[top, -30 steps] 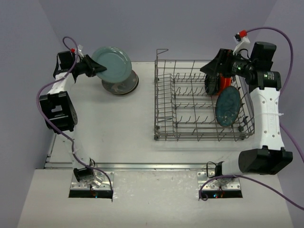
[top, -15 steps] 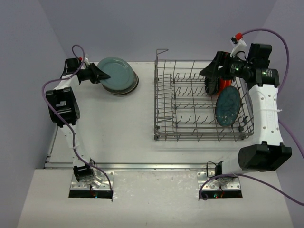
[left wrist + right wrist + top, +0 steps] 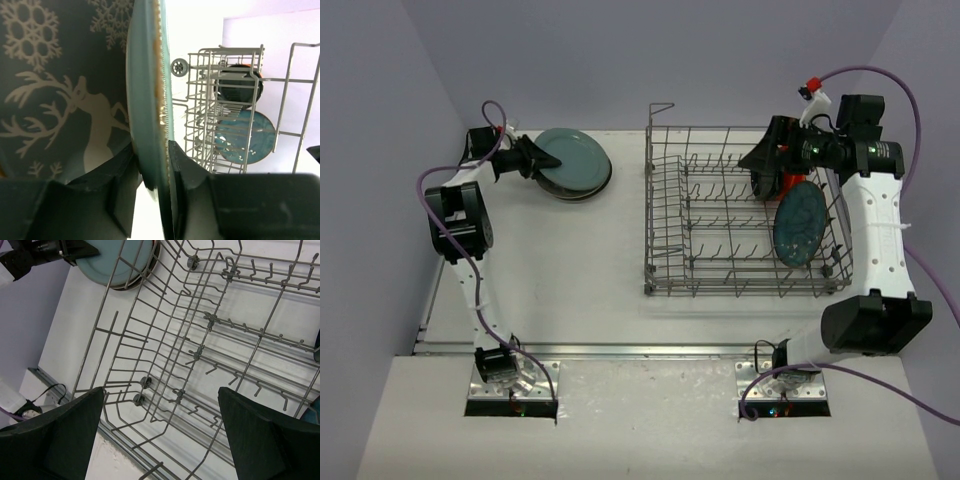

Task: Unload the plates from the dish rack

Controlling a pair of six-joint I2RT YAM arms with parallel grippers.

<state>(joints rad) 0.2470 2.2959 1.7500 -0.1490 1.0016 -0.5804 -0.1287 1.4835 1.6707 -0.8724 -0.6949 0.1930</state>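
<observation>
Plates [image 3: 800,225] left in the dish rack [image 3: 720,288] lean on edge at its right end, just beside my right gripper [image 3: 767,165], whose jaws are spread wide and empty. My left gripper [image 3: 530,158] pinches the rim of a teal plate [image 3: 572,155] on the table [image 3: 570,280], well apart from the rack.

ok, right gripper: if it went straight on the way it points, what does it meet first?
Right gripper, jaws open, would likely meet the dish rack's wire tines first; depth unclear.
</observation>
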